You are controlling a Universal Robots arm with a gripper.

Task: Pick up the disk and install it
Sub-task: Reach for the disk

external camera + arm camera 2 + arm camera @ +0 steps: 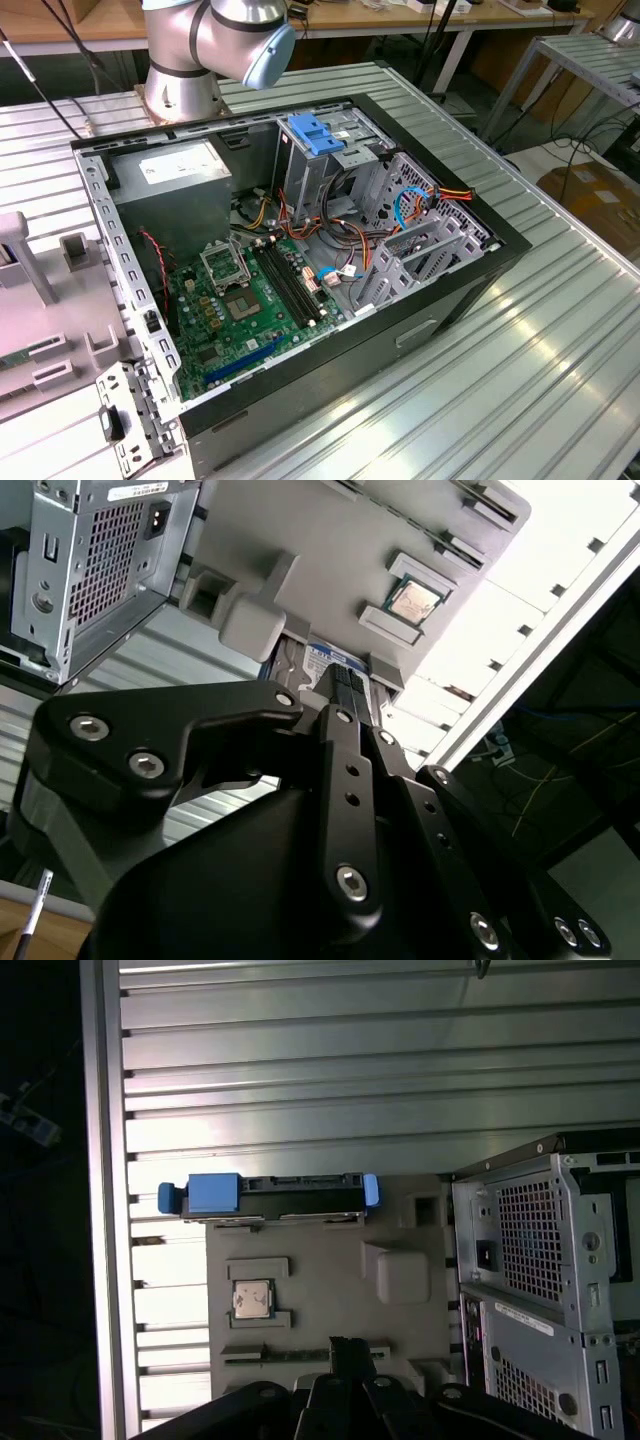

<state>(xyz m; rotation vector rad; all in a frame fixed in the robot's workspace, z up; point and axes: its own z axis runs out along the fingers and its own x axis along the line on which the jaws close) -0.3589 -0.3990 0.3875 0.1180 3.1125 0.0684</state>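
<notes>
- The disk [290, 1188] stands on its long edge in a slot at the far edge of a grey tray [320, 1260]. It has blue rails at both ends and sits outside the computer case [500, 250].
- The gripper [345, 1343] hangs above the near side of that tray, well apart from the disk. Its fingers are together with nothing between them.
- A small square chip [252, 1300] in its pocket and a raised grey block [403, 1275] lie on the tray between the gripper and the disk.
- In the second wrist view the gripper's black body [347, 685] covers most of the disk [318, 663], leaving a strip of label showing.
- The case lies open on the slatted metal table [520, 380], just beside the tray at the exterior view's left [30, 340].
- Inside the case are a grey power supply [170, 190], a drive cage [300, 170] with a blue latch, the green board [240, 310] and loose coloured cables [400, 210].
</notes>
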